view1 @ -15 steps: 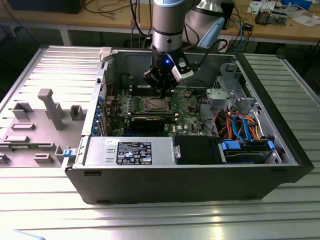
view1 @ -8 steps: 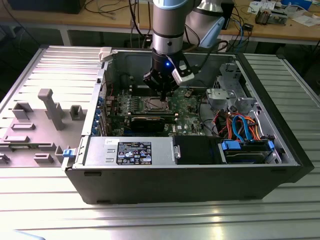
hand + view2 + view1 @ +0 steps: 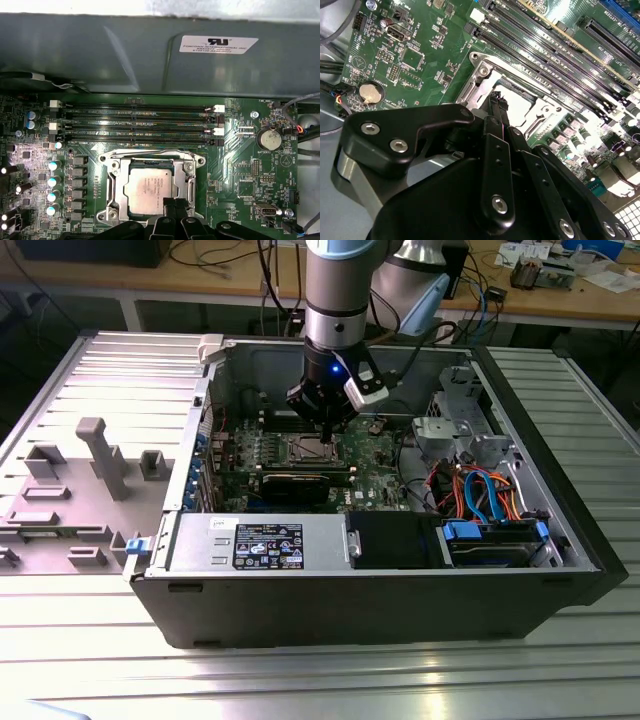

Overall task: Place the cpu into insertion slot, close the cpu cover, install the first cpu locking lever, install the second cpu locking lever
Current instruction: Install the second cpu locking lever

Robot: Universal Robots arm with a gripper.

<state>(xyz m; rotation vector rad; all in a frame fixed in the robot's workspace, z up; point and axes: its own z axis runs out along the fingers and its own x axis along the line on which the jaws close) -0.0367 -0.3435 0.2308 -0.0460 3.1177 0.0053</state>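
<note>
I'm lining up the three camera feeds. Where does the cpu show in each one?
Exterior view: the cpu sits in the socket on the green motherboard, directly under the gripper.
First wrist view: its silver top fills the socket window, just beyond the gripper.
Second wrist view: a pale patch past the gripper tip.
Shared landmark: the coin battery, visible in both wrist views.

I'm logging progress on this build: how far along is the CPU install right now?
Done: the cpu sits in the insertion slot, and the cpu cover appears closed around it. In hand: the gripper is low at the socket's edge, seemingly working a lever. Left: I can't tell whether either lever is latched.
</note>
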